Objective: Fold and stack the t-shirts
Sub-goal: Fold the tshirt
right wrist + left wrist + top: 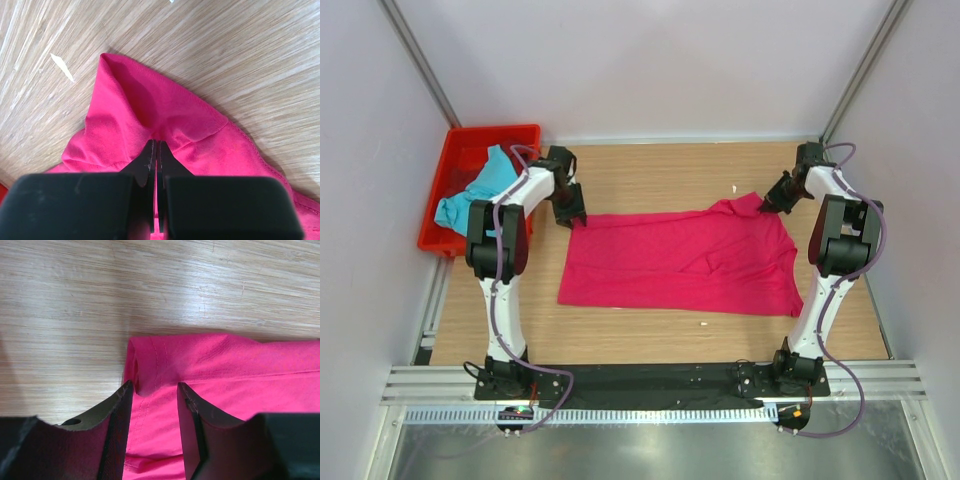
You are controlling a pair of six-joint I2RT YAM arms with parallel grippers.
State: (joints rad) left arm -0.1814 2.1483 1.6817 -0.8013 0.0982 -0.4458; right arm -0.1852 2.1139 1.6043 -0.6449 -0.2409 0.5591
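The magenta t-shirt (685, 262) is laid flat across the middle of the table (650, 165), and is rumpled toward its 3 o'clock side. The turquoise t-shirt (480, 190) is heaped in the red crate (455, 150), which is parked at the table's 10 o'clock corner, close beside the left arm. A white scrap (734, 188) is spotted on the wood at 12 o'clock of the magenta cloth. It lies near the right gripper (767, 200), which is set at the shirt's 2 o'clock corner. The left gripper (570, 212) is planted at the 10 o'clock corner.

From above, neither pair of jaws can be read. In the left wrist view the fingers (120, 405) are shown apart, with a rolled hem corner lying loose between their tips. In the right wrist view the fingers are seen pressed together on a raised peak of magenta cloth.
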